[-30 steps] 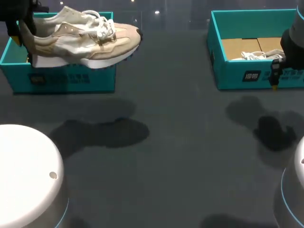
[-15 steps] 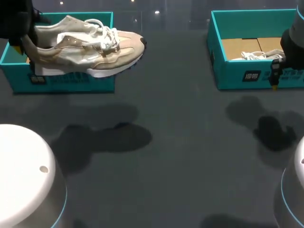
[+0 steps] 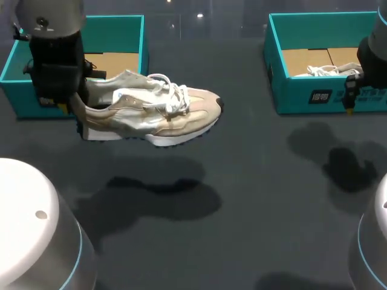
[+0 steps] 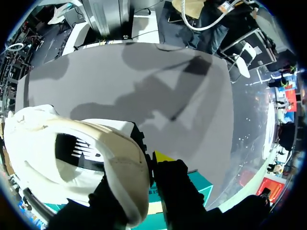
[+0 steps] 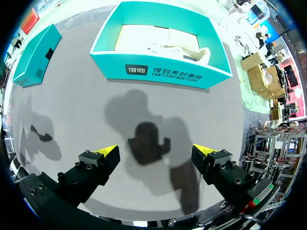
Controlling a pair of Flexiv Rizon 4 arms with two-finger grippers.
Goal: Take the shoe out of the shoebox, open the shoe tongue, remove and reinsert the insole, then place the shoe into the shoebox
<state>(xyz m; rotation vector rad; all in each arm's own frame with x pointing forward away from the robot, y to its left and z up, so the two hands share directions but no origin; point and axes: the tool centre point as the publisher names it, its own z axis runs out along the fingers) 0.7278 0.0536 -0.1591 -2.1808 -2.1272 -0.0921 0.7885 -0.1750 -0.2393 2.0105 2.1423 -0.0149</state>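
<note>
Done: shoe (image 3: 151, 112) out of shoebox (image 3: 115, 36), aloft centre-left; left gripper (image 3: 71, 109) apparently clamps heel (image 3: 87, 112), right gripper (image 5: 156, 152) spread, empty. Later steps pending.

Overhead light; soft shadows on the table (image 3: 254, 229)

left pincer (image 4: 144, 168): one tip behind shoe (image 4: 96, 132) heel | right shoebox (image 3: 296, 99): corner behind right arm (image 3: 372, 54)
</note>
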